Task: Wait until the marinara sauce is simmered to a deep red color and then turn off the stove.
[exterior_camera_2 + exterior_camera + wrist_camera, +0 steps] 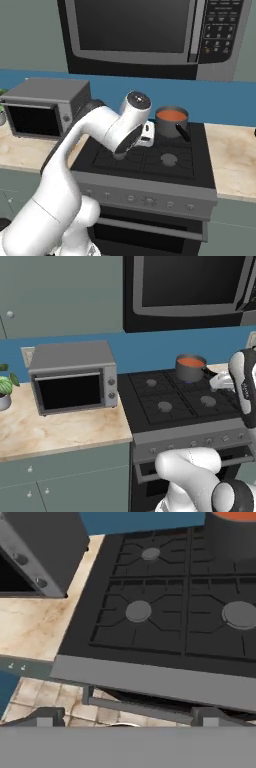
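Sauce (192, 362) sits orange-red in the dark saucepan (171, 125) on the stove's (175, 401) back right burner — not yet deep red, I judge. Knobs (150, 200) along the grey front panel look small, stiff and smooth; pinch one across its sides. Gripper (125, 721) hangs above the cooktop's front edge, jaws wide apart, holding nothing — toaster oven (74, 383) to the left.

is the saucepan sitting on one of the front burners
No, the saucepan stands on the back right burner of the stove, close to the blue wall, with both front burners bare.
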You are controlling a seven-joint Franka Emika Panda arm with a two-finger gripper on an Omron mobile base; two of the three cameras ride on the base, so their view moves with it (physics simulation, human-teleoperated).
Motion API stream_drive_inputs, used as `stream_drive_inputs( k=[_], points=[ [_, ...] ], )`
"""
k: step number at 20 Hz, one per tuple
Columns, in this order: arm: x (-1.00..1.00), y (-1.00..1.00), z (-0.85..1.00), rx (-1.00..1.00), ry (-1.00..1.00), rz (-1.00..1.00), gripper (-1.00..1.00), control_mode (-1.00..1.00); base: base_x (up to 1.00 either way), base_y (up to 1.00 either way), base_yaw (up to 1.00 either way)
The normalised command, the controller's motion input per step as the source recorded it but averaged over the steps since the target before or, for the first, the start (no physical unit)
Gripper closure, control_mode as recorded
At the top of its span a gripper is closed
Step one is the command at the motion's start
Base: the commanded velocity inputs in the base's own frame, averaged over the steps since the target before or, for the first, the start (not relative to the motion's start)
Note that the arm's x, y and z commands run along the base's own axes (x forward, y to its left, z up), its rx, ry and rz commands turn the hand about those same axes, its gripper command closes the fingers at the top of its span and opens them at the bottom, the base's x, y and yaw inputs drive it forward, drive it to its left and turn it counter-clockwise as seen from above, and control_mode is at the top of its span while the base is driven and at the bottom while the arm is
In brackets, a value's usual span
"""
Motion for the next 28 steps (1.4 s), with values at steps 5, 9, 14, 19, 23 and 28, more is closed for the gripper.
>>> stream_drive_inputs(
  k=[5, 9, 14, 19, 23, 28],
  points=[
    [-0.53, -0.97, -0.30, 0.09, -0.45, 0.17, -1.00, -1.00, 0.00, 0.00, 0.00],
    [-0.22, -0.93, -0.41, 0.10, -0.44, 0.13, -1.00, -1.00, 0.00, 0.00, 0.00],
    [-0.02, -0.90, -0.56, 0.09, -0.38, 0.09, -1.00, -1.00, 0.00, 0.00, 0.00],
    [-0.01, -0.62, -0.63, 0.02, -0.22, 0.04, -1.00, -1.00, 0.00, 0.00, 0.00],
    [0.02, -0.18, -0.47, 0.00, -0.10, 0.00, -1.00, -1.00, 0.00, 0.00, 0.00],
    [0.07, -0.12, -0.51, 0.05, -0.03, -0.11, -1.00, -1.00, 0.00, 0.00, 0.00]
  ],
)
